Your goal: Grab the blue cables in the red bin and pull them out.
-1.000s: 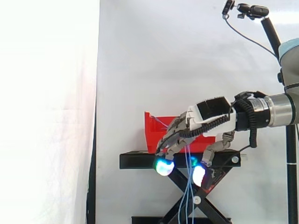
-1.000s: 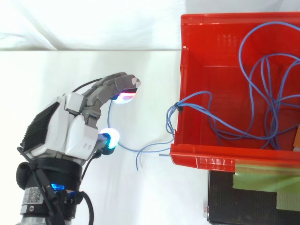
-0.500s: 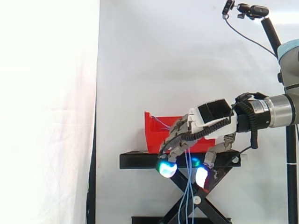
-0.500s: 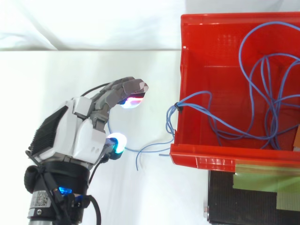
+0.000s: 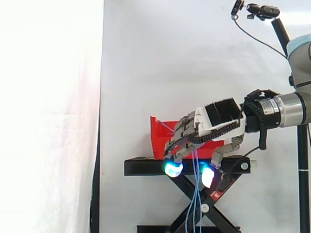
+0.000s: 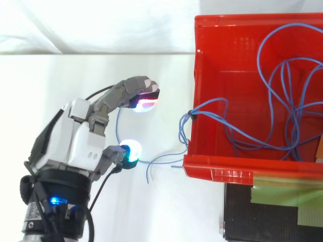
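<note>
Just outside the red bin (image 6: 217, 174), the hand (image 6: 75, 143) hovers beside trailing blue cables (image 6: 193, 114)

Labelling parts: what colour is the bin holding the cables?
Red bin, clearest in the top view.

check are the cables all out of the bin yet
Partly: most blue cables coil inside the red bin; some strands spill over its wall.

A white curtain (image 5: 48, 121) hangs behind a black stand (image 5: 141, 167).
</note>
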### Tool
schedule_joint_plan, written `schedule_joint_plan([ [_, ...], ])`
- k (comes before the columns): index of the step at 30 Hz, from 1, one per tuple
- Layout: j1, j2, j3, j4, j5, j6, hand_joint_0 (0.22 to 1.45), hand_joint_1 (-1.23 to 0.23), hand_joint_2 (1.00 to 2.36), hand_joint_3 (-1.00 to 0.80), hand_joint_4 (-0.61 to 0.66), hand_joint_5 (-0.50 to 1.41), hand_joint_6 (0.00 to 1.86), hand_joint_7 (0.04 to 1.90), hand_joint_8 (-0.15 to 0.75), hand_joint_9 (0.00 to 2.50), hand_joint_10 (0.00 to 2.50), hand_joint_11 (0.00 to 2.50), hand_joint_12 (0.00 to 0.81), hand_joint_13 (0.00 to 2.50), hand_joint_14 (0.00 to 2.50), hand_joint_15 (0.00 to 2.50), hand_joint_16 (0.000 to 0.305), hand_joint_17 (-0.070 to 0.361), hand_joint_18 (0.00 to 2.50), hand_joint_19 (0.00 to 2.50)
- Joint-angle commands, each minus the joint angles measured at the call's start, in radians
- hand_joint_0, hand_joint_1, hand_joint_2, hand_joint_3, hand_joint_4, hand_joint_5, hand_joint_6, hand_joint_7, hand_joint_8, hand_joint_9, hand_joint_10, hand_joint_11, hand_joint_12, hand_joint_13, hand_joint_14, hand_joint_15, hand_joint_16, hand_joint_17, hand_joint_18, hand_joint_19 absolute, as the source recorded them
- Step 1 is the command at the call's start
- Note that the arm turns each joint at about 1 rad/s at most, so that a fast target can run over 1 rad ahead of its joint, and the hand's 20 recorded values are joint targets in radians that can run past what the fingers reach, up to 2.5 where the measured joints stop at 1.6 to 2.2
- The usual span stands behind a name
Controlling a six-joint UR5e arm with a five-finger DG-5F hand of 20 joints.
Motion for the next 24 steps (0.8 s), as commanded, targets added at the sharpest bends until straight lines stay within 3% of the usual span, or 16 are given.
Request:
schedule_joint_plan([
  [1,0.002,-0.002,0.004,-0.003,0.002,-0.029,0.76,-0.9,1.0,-1.0,0.17,0.62,0.01,0.55,0.235,0.54,0.02,0.39,0.352,0.59,0.02,0.41,0.052,0.117,0.46,0.5],
  [10,0.002,0.0,0.003,-0.011,0.002,-0.033,0.76,-0.9,1.0,-1.0,0.17,0.62,0.01,0.56,0.236,0.55,0.02,0.39,0.351,0.58,0.02,0.41,0.052,0.117,0.46,0.51],
  [20,0.004,0.0,0.004,-0.01,0.01,-0.126,0.77,-0.9,1.0,-1.0,0.16,0.63,0.01,0.55,0.232,0.55,0.02,0.39,0.35,0.58,0.02,0.4,0.052,0.117,0.46,0.5],
  [24,0.004,0.0,0.003,-0.02,0.021,-0.133,0.77,-0.9,1.0,-1.0,0.16,0.63,0.01,0.55,0.233,0.55,0.02,0.38,0.349,0.58,0.02,0.4,0.052,0.117,0.46,0.51],
])
